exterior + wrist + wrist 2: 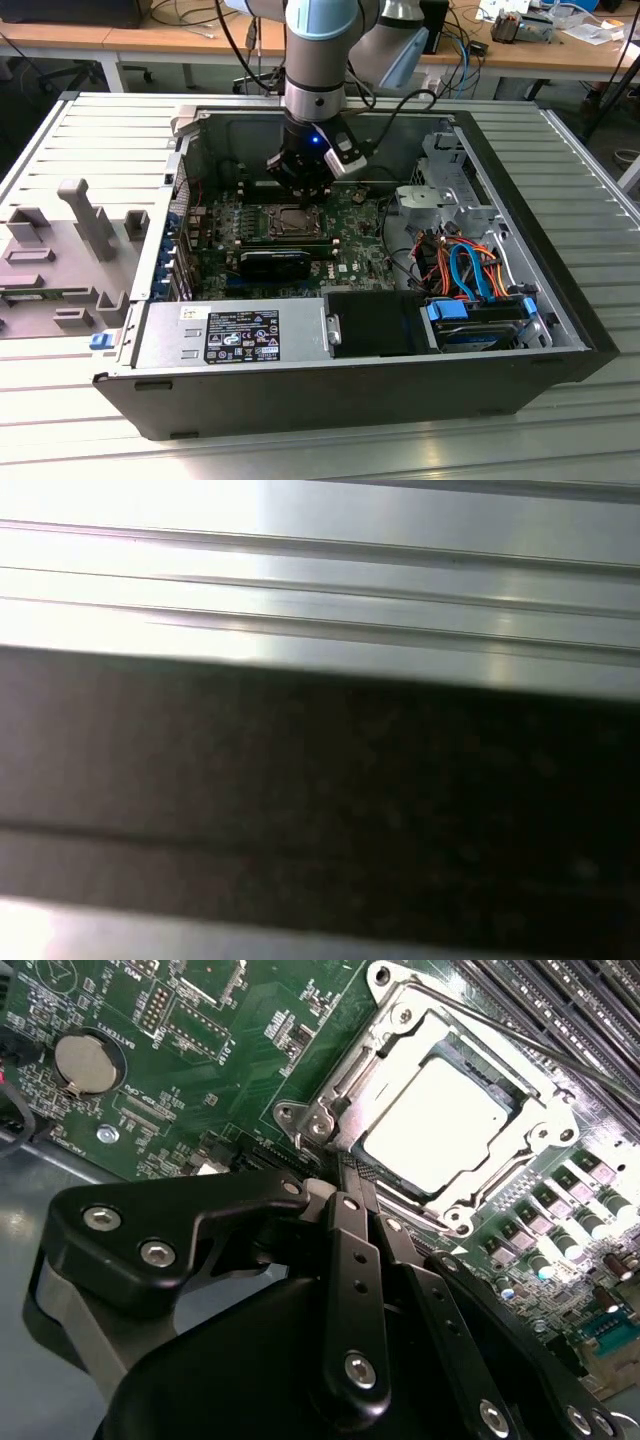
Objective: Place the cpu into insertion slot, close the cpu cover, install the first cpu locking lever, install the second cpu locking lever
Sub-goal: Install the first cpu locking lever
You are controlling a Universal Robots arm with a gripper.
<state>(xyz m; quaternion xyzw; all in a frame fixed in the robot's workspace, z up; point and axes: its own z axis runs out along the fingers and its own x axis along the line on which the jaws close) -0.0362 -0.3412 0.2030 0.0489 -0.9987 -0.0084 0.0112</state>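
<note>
Grey fixture (70, 255): lay at the exterior view's left on the ribbed metal worktop (100, 130), beside the open computer case (350, 385), moulded blocks standing up from it.

Power supply (230, 335): sat in the case's near corner on the exterior view's left; it carried a black label (243, 337) with white print and marks, too small to make out.

Motherboard (330, 240): green, lying flat in the case; in the second wrist view a round coin battery (87, 1063) sat on it, with tiny white lettering scattered about that could not be read.

End effector (300, 185): black, hanging off the arm just over the board and right behind the socket in the exterior view; in the second wrist view its fingers (352, 1260) were pressed together, gripping nothing, tips touching or just short of the socket frame's edge.

Cpu (432, 1117): there it was, seated flat in the insertion slot (395, 1175), silvery top up, square, so no long axis; its edges ran in line with the socket's edges.

Cpu cover (520, 1165): down over the chip, the silver frame ringing it, the chip showing through the window.

Lever (520, 1045): a thin rod ran along the socket's far edge.

Drive cables (470, 265): orange and blue, bundled at the exterior view's right.
</note>
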